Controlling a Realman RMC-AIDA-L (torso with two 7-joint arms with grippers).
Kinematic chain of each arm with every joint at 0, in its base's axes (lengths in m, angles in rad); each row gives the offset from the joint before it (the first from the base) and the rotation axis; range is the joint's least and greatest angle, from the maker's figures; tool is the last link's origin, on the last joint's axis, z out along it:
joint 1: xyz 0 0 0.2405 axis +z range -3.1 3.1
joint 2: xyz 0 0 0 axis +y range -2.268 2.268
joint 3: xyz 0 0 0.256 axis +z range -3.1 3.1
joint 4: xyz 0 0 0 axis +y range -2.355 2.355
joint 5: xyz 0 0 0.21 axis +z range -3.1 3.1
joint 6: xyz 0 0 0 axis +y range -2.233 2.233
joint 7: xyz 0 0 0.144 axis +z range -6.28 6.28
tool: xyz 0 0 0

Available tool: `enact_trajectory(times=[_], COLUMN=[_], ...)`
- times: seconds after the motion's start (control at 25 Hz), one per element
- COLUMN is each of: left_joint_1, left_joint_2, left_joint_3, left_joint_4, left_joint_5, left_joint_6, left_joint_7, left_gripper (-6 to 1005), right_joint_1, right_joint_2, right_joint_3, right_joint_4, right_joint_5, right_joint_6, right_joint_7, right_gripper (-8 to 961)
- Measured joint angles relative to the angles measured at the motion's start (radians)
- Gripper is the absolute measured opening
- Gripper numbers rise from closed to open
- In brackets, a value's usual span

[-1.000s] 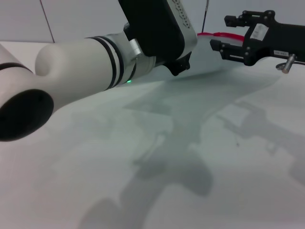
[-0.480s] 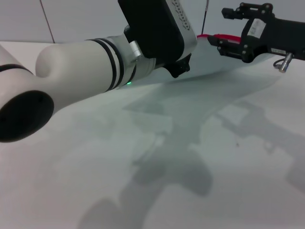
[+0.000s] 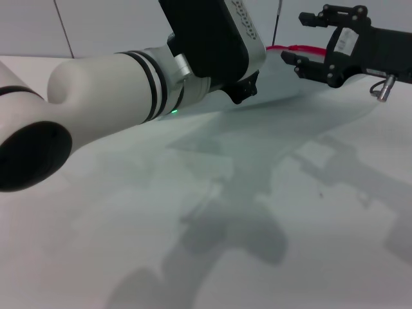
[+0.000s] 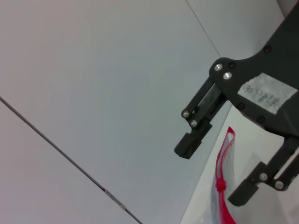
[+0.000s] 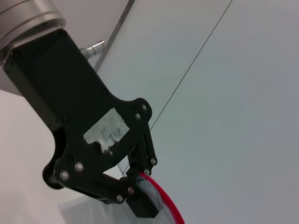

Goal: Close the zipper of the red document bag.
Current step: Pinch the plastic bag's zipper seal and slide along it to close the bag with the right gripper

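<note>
Right gripper (image 3: pixel 293 40) jaws apart above zipper (image 3: pixel 295 47) on red document bag (image 3: pixel 283 80); left gripper (image 5: pixel 135 193) clamps zipper end; slider may be missed, bag buckling.

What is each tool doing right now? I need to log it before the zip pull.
Left tool: closed on the red document bag at its zipper edge.
Right tool: open.

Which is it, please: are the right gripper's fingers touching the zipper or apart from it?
Apart. In the left wrist view the right gripper is open, with one of its fingers on each side of the zipper and a pale gap beside both.
</note>
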Motion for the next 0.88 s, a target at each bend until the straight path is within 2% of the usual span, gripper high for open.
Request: enact_trajectory(times=[0.52, 0.88], left_joint_1=[0.002, 0.002], left_joint_2=[0.000, 0.000], left_joint_3=[0.001, 0.002], left_joint_4=[-0.003, -0.003], left_joint_5=[-0.001, -0.002], left_joint_6=[0.003, 0.006], left_joint_7=[0.000, 0.000], left_gripper=[59, 60], right_joint_1=[-0.002, 0.001], right_joint_2=[-0.001, 0.000], right_joint_3=[-0.011, -0.027], right_joint_4=[0.012, 0.024], right_joint_5=[-0.003, 0.002], right_joint_6=[0.024, 0.026], right_joint_7=[-0.024, -0.025], right_gripper=[578, 511])
